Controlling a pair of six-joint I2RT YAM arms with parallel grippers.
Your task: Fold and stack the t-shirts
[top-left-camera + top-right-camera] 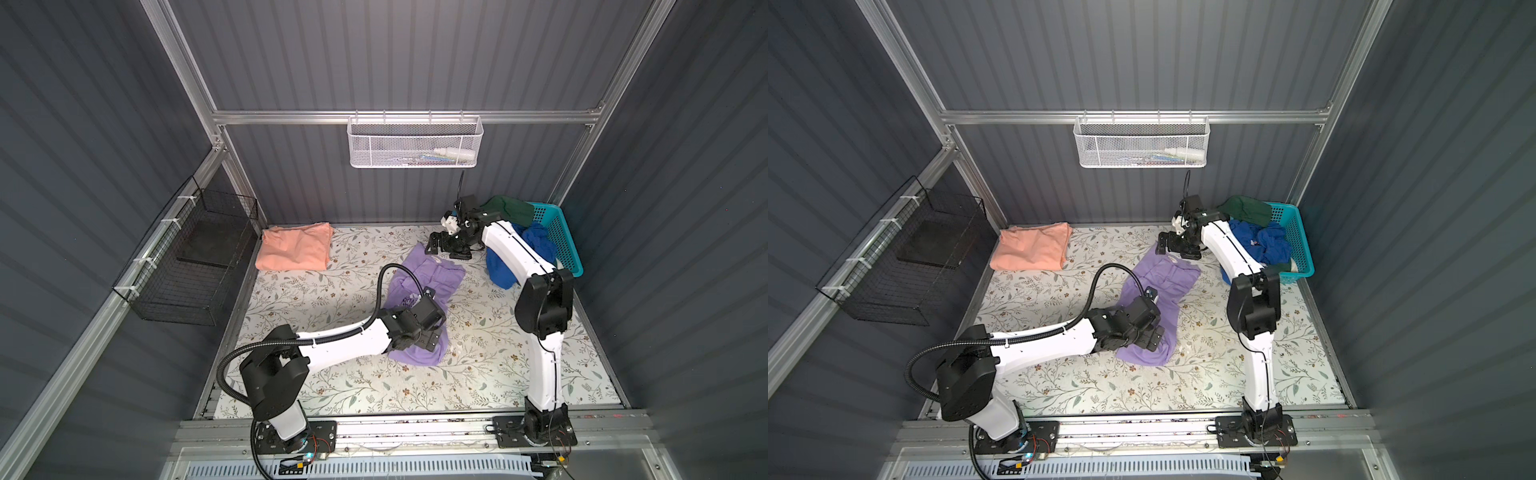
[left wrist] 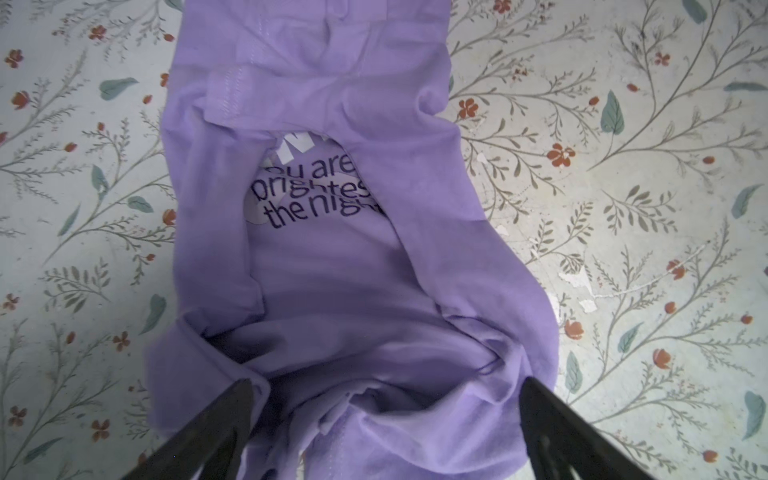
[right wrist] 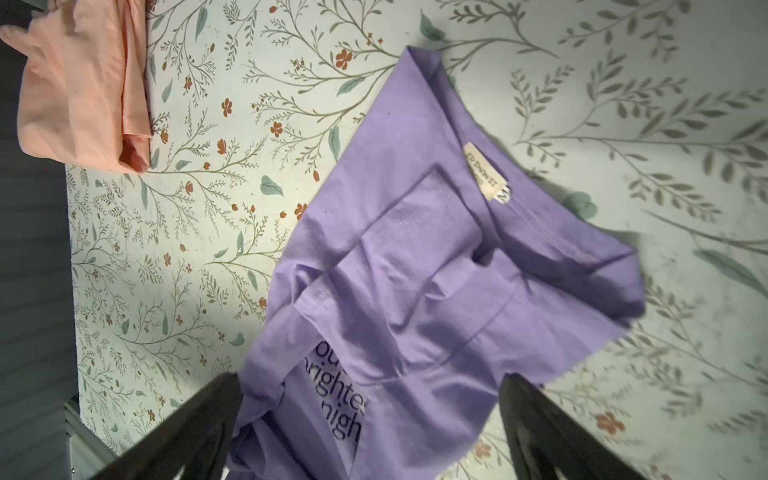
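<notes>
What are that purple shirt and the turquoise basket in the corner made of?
Purple shirt: soft matte fabric, probably cotton knit; it lies in loose creases and shows stitched hems. Turquoise basket: looks like rigid moulded plastic, going by the even lattice of holes in its walls.

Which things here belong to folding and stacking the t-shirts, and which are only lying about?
For the job:
lavender t-shirt, rumpled at centre
salmon t-shirt, folded at the back

Lying about:
turquoise basket
white mesh basket
black wire basket
</notes>
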